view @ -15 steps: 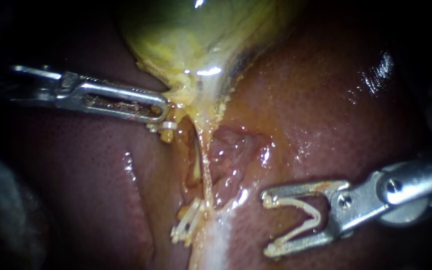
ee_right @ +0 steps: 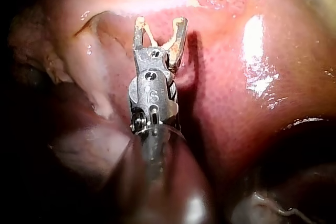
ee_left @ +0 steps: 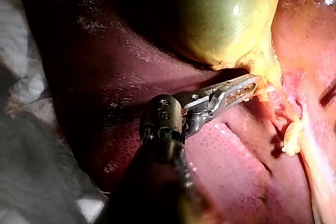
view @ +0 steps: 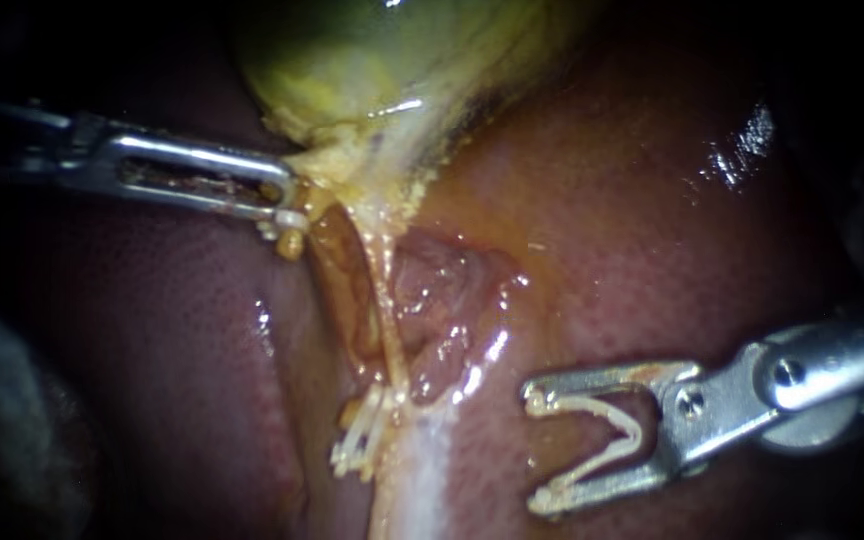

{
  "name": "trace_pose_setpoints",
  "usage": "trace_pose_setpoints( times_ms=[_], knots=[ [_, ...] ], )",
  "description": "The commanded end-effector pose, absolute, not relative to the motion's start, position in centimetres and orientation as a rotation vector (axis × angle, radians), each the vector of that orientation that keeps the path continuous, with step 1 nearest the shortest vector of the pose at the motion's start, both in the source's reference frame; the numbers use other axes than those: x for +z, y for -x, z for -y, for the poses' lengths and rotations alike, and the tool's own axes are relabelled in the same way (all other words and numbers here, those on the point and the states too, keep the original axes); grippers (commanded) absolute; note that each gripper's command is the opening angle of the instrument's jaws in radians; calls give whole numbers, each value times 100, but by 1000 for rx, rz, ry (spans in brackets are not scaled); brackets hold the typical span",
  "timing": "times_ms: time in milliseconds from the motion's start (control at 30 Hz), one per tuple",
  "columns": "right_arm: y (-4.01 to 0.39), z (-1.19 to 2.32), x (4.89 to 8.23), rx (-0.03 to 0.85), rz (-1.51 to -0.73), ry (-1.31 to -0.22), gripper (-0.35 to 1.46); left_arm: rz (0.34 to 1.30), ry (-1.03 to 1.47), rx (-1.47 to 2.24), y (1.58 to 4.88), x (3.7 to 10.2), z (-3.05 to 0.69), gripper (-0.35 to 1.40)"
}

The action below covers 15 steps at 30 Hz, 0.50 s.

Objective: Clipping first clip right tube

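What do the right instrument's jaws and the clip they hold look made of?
The right instrument: metal, polished grey, by bright glints and a screw head; brownish staining on the jaws. The clip: probably plastic, matte off-white, no metallic shine.

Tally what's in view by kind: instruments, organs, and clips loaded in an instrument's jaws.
Instruments: 2, left instrument and right instrument.
Organs: 2, liver and gallbladder.
Loaded clips: 1, a clip held in the right instrument's jaws.
Total: 5.

Left instrument (view: 287,211) has drawn the gallbladder (view: 352,80) neck leftward, stretching the tube (view: 384,310)
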State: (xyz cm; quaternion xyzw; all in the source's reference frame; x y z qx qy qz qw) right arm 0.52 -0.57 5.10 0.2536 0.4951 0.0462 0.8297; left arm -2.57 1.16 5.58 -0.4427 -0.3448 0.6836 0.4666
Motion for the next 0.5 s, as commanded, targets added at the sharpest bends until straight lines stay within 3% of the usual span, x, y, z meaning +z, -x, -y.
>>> trace_pose_setpoints(
  times_ms=[33,400,500],
  knots=[
    [-52,56,510,99,-1050,-539,50,839,1089,1678,254,556,-116,-35],
    [-81,34,502,99,-1048,-571,49,828,1090,1678,254,549,-111,-35],
    [-100,26,509,160,-1027,-597,49,828,1089,1678,254,548,-111,-35]
  ],
)
